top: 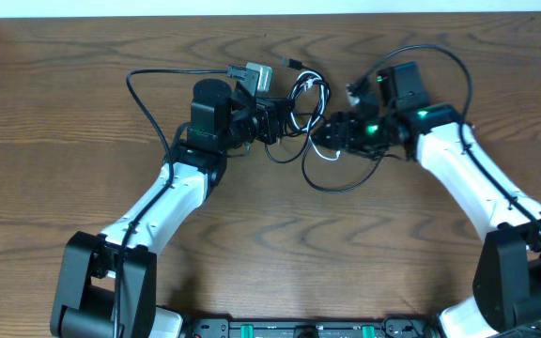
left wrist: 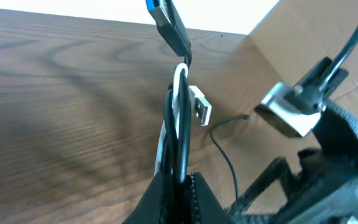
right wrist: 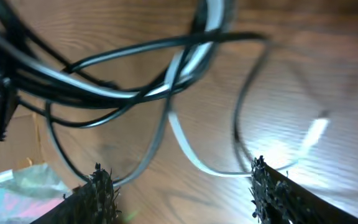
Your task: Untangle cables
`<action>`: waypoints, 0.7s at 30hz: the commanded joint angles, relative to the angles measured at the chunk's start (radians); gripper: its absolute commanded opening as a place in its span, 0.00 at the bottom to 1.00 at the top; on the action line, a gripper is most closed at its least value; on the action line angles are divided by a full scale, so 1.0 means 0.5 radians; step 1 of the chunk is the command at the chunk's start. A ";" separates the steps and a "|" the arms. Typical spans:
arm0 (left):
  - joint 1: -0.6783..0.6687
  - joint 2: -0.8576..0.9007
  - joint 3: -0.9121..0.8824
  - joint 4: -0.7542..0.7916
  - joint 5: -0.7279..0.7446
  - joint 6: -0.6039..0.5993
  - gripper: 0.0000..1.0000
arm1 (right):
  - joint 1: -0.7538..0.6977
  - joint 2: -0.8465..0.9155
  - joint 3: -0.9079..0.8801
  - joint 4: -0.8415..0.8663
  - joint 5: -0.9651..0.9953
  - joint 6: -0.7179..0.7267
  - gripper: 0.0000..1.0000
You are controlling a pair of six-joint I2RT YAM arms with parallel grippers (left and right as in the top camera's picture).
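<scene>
Pinching the tangled cables (top: 306,101) over the table's (top: 64,141) far middle, my left gripper (top: 272,122) closed on the bundle and my right gripper (top: 329,133) open at the loose loops, I judge one strand, drawn away gently, the best move.

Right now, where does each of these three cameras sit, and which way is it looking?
Overhead: fixed above the table, looking straight down; the left arm, the right arm and the cables between them show.
Left wrist: on the left arm, looking along the left end effector, which is shut on the cables; only its tips show.
Right wrist: on the right arm, looking past the open right end effector at cables over the tabletop.
Shared: all three see the white cable.
</scene>
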 commanded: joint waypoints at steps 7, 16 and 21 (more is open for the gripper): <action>0.008 0.002 0.014 0.024 -0.095 -0.447 0.07 | 0.285 0.174 0.011 0.163 0.354 0.425 0.61; 0.048 -0.024 0.015 0.095 -0.309 -0.482 0.07 | 0.305 0.206 0.011 -0.164 1.077 0.470 0.51; 0.238 -0.099 0.015 0.126 -0.311 -0.483 0.08 | 0.182 0.206 0.011 -0.414 1.450 0.470 0.52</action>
